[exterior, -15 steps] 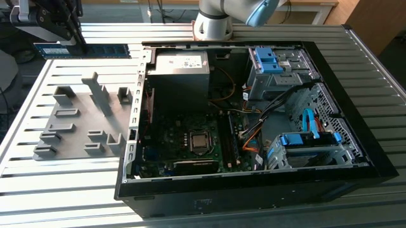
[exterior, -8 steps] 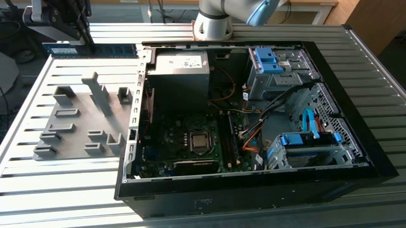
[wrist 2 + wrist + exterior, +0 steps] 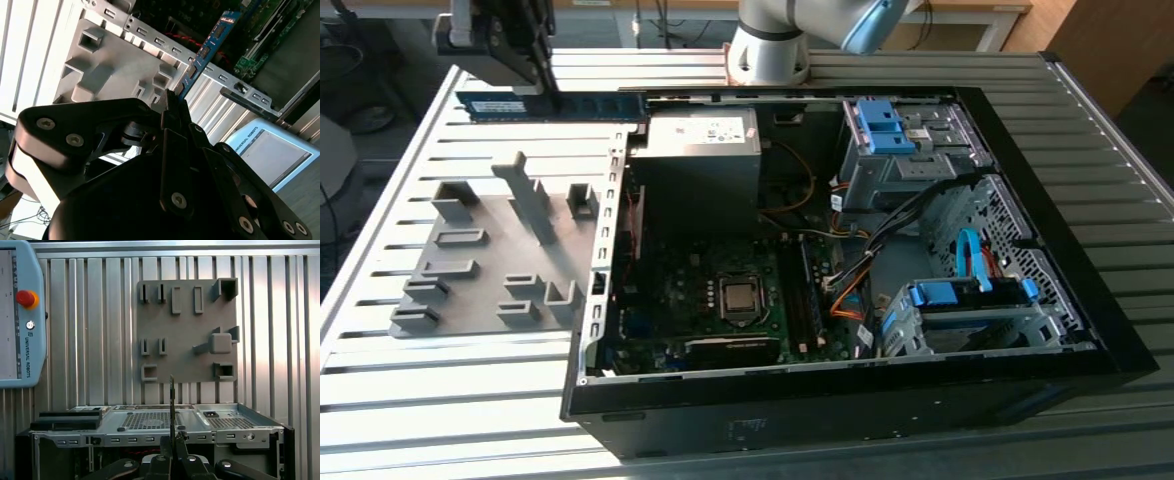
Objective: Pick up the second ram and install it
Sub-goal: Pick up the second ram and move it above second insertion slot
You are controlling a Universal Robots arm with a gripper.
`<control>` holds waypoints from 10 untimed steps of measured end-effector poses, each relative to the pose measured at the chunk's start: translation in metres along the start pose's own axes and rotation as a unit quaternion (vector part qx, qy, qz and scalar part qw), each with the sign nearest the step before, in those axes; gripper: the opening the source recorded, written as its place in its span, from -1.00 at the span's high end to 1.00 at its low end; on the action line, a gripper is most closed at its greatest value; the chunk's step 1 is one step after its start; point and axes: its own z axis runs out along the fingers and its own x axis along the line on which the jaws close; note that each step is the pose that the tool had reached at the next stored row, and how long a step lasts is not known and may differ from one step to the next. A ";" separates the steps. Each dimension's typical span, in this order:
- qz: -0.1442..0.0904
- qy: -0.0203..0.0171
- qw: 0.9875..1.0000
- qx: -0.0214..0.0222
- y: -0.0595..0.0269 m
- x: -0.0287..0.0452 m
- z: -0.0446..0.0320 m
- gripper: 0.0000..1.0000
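Closest in: the gripper (image 3: 172, 99), its black linkage right up against the lens in the second wrist view.
Pincer state: clamped on the second ram (image 3: 210, 45); the two fingertips pinch the blue stick near its middle, and it juts out past them on both sides.
Same grip, other angle: in the first wrist view the gripper (image 3: 172, 442) holds the second ram (image 3: 171, 400) edge-on, a thin dark line rising from between the fingers.
Where the stick is: in the exterior view the second ram (image 3: 594, 104) lies level under the gripper (image 3: 544, 93), above the slatted table (image 3: 454, 400), just outside the computer case (image 3: 854, 385) and beside the power supply (image 3: 700, 150) on the exterior view's left.
Holder plate: the gray holder plate (image 3: 467, 290) sits well apart from the stick, and I see no blue board in its slots.
Done so far: the pick-up, by my reading; the stick is off its holder and carried in a firm pinch.
Left to do: the install. The stick is not over the motherboard (image 3: 720, 300) yet, and nothing of it touches a slot.
Memory slots: too dark to say whether one already holds a stick.
Bystander: the teach pendant (image 3: 20, 315) lies on the table by the case.
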 end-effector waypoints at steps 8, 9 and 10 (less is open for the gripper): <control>0.000 0.000 1.000 0.000 -0.0346 -0.0012 0.0005 0.72; 0.000 0.000 1.000 0.000 -0.0381 -0.0013 0.0005 0.72; 0.000 0.000 1.000 0.000 -0.0414 -0.0014 0.0006 0.72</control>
